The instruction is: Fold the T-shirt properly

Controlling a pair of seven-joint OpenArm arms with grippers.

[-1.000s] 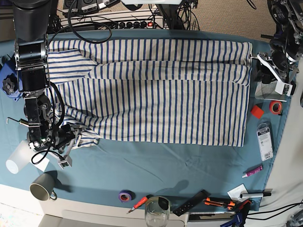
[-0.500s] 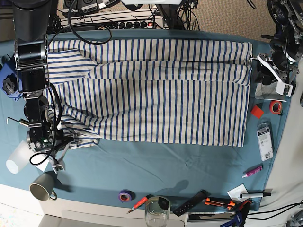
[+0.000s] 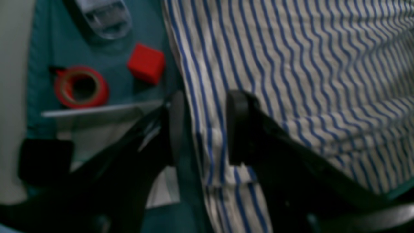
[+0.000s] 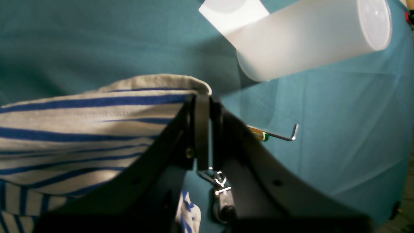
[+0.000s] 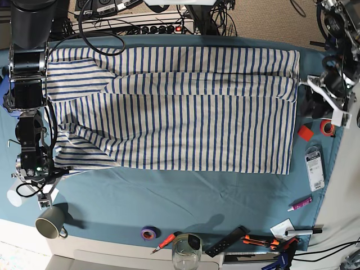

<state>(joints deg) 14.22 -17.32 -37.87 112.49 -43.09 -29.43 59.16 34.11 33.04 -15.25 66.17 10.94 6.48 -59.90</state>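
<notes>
Tabletop (image 5: 185, 194), covered w/ teal cloth, carries everything. T-shirt (image 5: 185, 107) is by far the biggest item: spread flat across the middle, upper long edge folded over itself, stripes running across its short side in base view. It lies between the two hands.

Right hand (image 4: 207, 106): fingers pressed together, clamped on the T-shirt's hem edge (image 4: 161, 81) at the corner; fabric is pulled out toward the hand, stretched into a point at that corner. In base view this hand (image 5: 40, 183) sits at the picture's left, low on the shirt's side. Just beyond its tips, apart from it, a frosted white cup (image 4: 310, 42) lies on its side w/ a white card under it. Nearer the tips, a small hex key (image 4: 278, 134) on the cloth. In base view a grey mug (image 5: 49, 222) stands just below the hand.

Left hand (image 3: 202, 129): fingers apart, straddling the shirt's opposite edge, one finger (image 3: 176, 126) over the teal cloth, the other (image 3: 237, 126) over the stripes; fabric strip shows in the gap. Can't tell if the tips touch the cloth; wrist view is blurred. Off its outer side, well past the tips: red tape roll (image 3: 81, 87), red block (image 3: 147, 63), and a clear plastic pack (image 3: 105, 16) farther out.

Along the tabletop's near edge, well apart from both hands: glass (image 5: 187, 253), purple tape roll (image 5: 148, 232), screwdriver (image 5: 164, 242), markers.
</notes>
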